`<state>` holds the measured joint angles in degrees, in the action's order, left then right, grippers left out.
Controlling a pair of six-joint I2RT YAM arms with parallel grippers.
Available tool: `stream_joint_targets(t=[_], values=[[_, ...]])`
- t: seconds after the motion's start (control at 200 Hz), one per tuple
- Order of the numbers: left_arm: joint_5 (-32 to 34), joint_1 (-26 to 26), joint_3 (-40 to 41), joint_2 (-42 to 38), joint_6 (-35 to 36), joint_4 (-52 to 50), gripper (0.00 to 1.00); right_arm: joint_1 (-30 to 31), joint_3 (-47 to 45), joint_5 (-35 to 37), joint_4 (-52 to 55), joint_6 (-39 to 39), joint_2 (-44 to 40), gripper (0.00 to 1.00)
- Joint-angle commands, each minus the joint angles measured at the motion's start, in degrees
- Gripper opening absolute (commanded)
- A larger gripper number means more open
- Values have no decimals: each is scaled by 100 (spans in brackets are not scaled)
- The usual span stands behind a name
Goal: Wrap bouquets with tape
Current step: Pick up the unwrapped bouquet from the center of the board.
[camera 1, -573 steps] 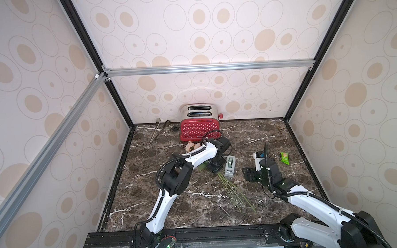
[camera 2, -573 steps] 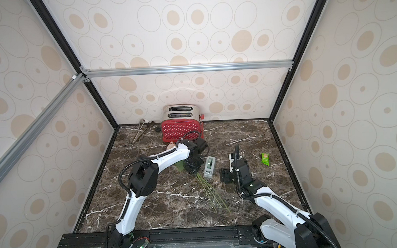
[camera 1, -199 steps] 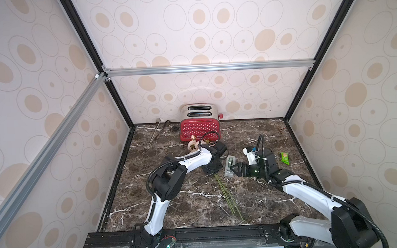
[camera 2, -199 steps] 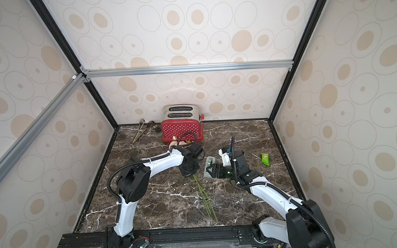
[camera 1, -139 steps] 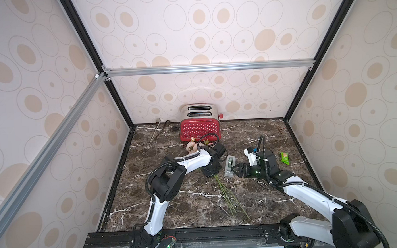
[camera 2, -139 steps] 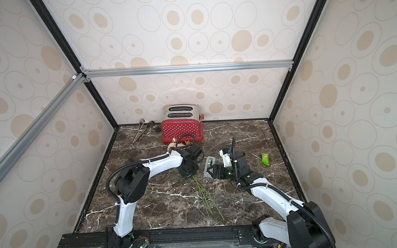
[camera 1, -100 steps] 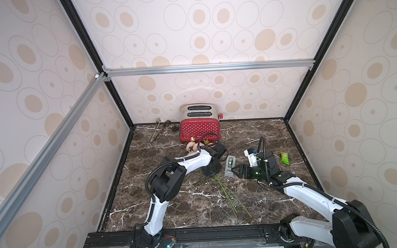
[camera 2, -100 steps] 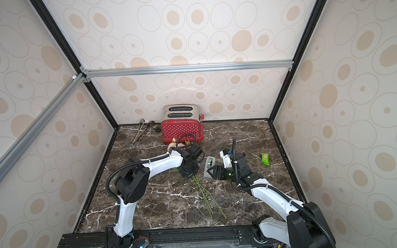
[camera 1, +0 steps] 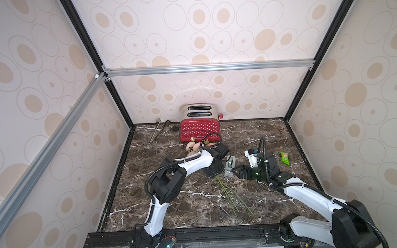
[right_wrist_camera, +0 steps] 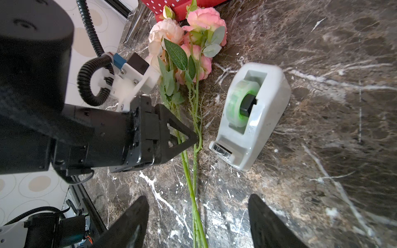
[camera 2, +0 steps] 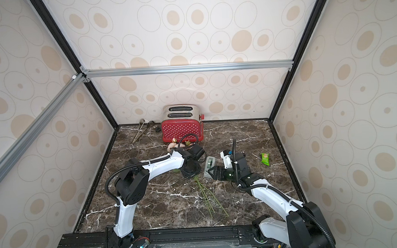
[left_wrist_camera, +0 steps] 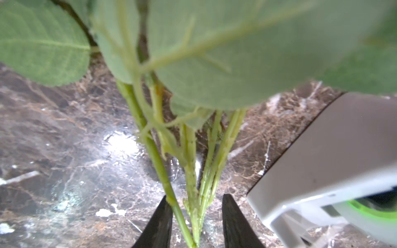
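your left gripper (left_wrist_camera: 196, 198) has just parted around the bouquets (right_wrist_camera: 189, 64), leaving the stems by the tape (right_wrist_camera: 253, 116) for wrapping; right gripper (right_wrist_camera: 198, 198) gapes empty.

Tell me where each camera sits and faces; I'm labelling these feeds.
Top views: high at the front, looking down toward the back wall; left arm and right arm show.
Left wrist: on the left arm, looking past the left gripper at bouquet stems.
Right wrist: on the right arm, past the right gripper toward the left gripper.
Both wrist views share bouquet and tape dispenser.
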<state>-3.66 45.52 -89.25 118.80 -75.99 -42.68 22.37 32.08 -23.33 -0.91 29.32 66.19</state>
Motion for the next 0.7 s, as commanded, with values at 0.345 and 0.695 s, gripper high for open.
stream_joint_targets(t=[0.345,0.695], values=[[114,27,-508,514,500,-309,40,-79,-48,49,2,-29,-109,75],[352,45,-498,820,616,-710,25,-180,-172,150,44,17,-360,75]])
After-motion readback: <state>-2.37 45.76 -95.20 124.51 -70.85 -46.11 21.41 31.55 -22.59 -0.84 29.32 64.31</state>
